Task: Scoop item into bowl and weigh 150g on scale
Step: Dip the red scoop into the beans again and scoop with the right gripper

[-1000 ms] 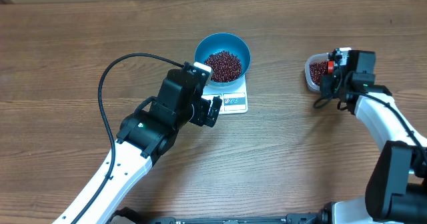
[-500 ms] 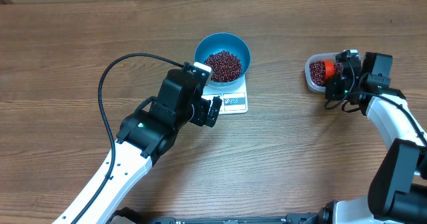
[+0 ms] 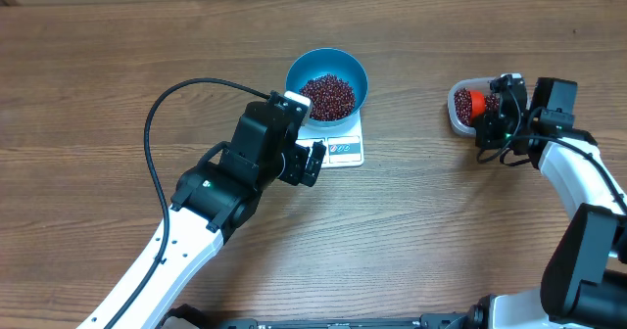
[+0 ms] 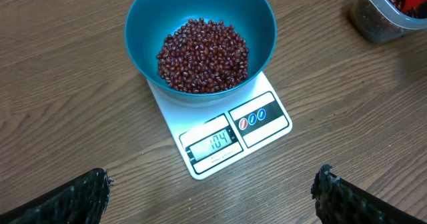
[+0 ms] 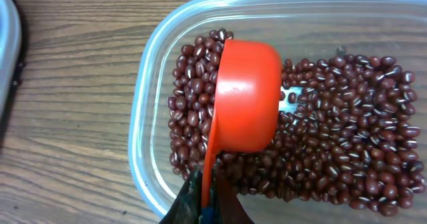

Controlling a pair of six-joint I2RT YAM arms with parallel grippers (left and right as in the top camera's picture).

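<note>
One bowl (image 4: 259,24) of beans (image 4: 202,55) on one scale (image 4: 210,121); one tub (image 5: 153,71); left jaws spread; right jaws pinch one scoop (image 5: 247,97).

A loose heap of small dark red-brown beans (image 4: 202,55) filled the bottom of a round, deep, bright blue bowl (image 4: 143,31), reaching partway up its walls. The bowl stood upright on the far end of a flat white rectangular scale (image 4: 175,114), its rim overhanging the platform on both sides. The scale lay on the wooden surface (image 4: 67,117) at a slight angle, with its display and three round buttons uncovered along the near edge; the display read 104. More beans (image 5: 333,131) lay in a clear tub (image 5: 143,97) well apart to the right.
</note>
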